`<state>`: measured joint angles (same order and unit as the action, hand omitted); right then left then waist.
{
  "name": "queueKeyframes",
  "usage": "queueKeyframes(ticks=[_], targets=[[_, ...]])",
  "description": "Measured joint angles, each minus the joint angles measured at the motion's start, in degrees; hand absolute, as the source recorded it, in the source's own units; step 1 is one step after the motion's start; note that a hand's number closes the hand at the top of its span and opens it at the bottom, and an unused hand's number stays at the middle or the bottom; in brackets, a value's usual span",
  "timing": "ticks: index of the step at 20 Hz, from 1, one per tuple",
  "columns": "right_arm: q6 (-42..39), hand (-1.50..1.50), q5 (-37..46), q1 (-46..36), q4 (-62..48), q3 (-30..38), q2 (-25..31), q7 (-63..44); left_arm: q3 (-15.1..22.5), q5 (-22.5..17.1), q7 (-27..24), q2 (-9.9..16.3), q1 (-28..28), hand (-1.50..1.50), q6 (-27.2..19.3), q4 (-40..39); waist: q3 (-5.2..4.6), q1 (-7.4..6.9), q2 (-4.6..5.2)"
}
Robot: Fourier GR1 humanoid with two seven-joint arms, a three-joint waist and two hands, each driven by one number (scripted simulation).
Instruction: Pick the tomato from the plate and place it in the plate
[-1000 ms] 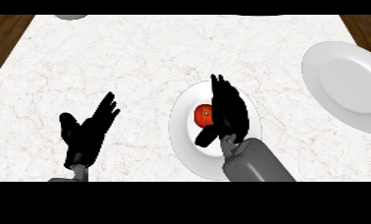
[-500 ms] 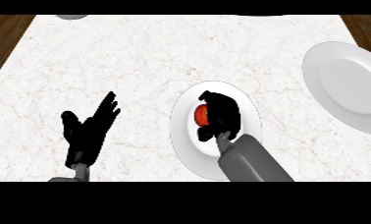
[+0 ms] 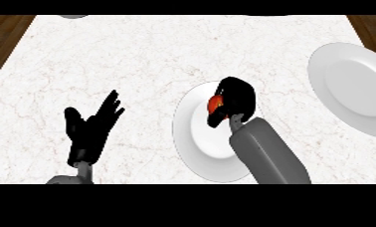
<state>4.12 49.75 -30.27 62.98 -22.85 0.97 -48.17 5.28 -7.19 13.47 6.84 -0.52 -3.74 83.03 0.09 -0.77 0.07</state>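
— Where does the right hand sit?

— Up from its grey forearm, which rises from the view's lower edge. Its fingers and thumb are curled round the tomato.

— And the left hand?

— At the lower left, fingers straight and spread, pointing up and a little to the right, thumb out to the left. It touches nothing.

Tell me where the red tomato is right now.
In the head view, the red tomato sits right of centre, enclosed by the curled black right hand over the upper part of the near white round plate.
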Motion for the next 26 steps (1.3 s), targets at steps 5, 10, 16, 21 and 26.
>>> queueKeyframes(ticks=[5,10,16,21,26], targets=[[5.4,1.50,1.6,-7.1,-6.3,13.2,5.1,-10.9,0.4,0.2,-0.4,-0.1,-0.4,0.00,0.2,1.0,-0.04,-0.97,1.35],[10.5,1.50,9.8,-15.4,-11.9,19.5,11.9,-14.3,1.3,0.3,-0.3,-0.2,-1.6,0.00,1.0,1.1,-0.19,-3.44,2.16],[15.4,1.50,21.9,-22.2,-17.2,23.3,17.6,-16.9,2.6,0.8,-0.2,-0.8,-2.5,0.00,1.5,0.8,-0.20,-5.16,2.50],[19.8,1.50,30.1,-25.0,-19.0,27.4,20.1,-18.8,2.6,0.9,-0.1,-0.6,-2.7,0.00,1.6,0.5,-0.10,-5.35,2.50],[25.3,1.50,37.1,-24.4,-18.7,32.2,20.9,-19.8,2.4,1.0,0.1,-0.7,-2.2,0.00,1.1,0.6,0.05,-4.45,2.10]])
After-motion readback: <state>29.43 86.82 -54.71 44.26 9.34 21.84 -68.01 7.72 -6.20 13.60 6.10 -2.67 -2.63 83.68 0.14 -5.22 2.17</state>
